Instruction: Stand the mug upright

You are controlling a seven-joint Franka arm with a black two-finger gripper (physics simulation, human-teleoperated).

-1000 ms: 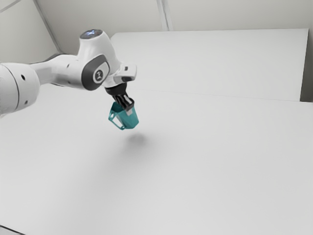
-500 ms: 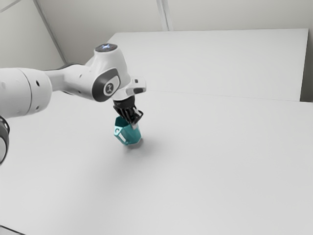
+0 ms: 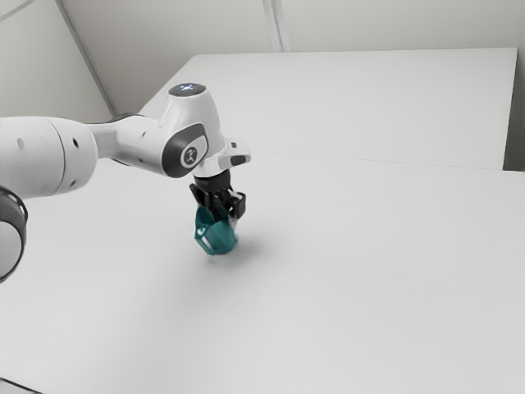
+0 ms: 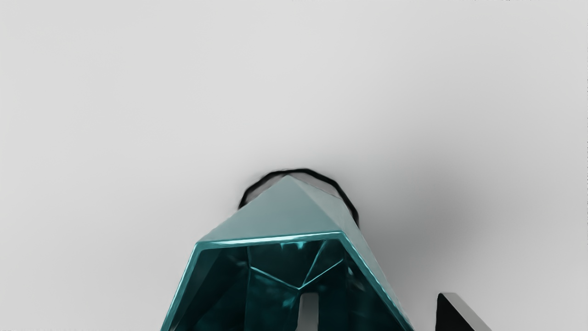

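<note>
Mug lies below the open hand, mouth facing it, one finger inside, one outside; long axis roughly vertical, exact tilt unclear.

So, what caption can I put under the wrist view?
Looking into the mug, fingers apart: one at its mouth, one outside.

From the exterior view's left, the arm reaches over the table, gripper at the teal mug.
</note>
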